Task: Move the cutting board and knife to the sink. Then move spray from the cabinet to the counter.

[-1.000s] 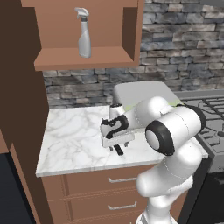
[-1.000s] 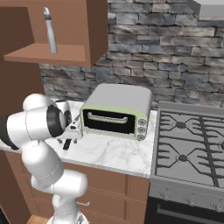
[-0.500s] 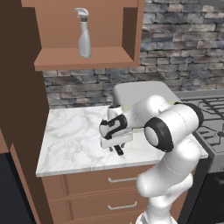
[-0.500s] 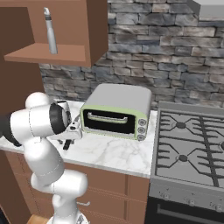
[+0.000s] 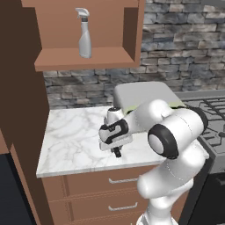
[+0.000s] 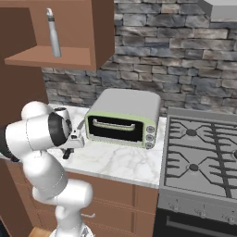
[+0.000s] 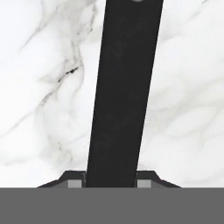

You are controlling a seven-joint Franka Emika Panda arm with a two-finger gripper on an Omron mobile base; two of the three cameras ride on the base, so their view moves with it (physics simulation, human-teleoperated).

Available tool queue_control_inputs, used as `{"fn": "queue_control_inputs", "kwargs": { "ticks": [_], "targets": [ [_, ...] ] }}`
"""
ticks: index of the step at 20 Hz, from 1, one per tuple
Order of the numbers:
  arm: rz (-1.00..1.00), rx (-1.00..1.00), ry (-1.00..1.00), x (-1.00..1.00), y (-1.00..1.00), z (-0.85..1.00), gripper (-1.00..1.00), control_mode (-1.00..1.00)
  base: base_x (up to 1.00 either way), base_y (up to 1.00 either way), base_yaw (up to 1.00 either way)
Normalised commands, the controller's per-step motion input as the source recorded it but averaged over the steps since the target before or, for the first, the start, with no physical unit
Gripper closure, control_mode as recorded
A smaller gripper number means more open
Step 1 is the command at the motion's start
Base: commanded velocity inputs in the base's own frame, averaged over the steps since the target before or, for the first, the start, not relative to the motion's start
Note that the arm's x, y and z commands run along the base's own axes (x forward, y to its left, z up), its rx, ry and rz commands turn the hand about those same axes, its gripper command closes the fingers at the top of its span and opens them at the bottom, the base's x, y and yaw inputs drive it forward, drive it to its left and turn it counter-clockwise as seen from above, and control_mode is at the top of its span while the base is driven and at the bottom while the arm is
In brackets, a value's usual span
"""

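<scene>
White marble tabletop (image 5: 70, 145) beneath me; my claw (image 5: 117, 151) seems clamped on the knife's long flat black handle (image 7: 122, 94), pads touching both sides

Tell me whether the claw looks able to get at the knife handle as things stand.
Probably yes. In the hand view the black knife handle lies on the bare marble counter and runs right between the claw fingertips, with nothing over or beside it. The claw is already down at the countertop.
</scene>
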Motion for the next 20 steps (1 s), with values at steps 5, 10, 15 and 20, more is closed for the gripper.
{"fn": "queue_control_inputs", "kwargs": {
  "ticks": [5, 10, 15, 20],
  "targets": [
    [0.0, 0.01, -0.12, -0.73, -0.02, 0.48, 1.0, -1.0, 0.0, 0.0, 0.0],
    [0.0, 0.03, -0.04, -0.57, 0.0, 0.96, 1.0, -1.0, 0.0, 0.0, 0.0],
    [0.0, 0.07, 0.0, -0.46, 0.0, 1.0, 1.0, -1.0, 0.0, 0.0, 0.0],
    [-0.02, 0.05, 0.0, -0.5, -0.01, 0.95, 1.0, -1.0, 0.0, 0.0, 0.0]
  ]
}}
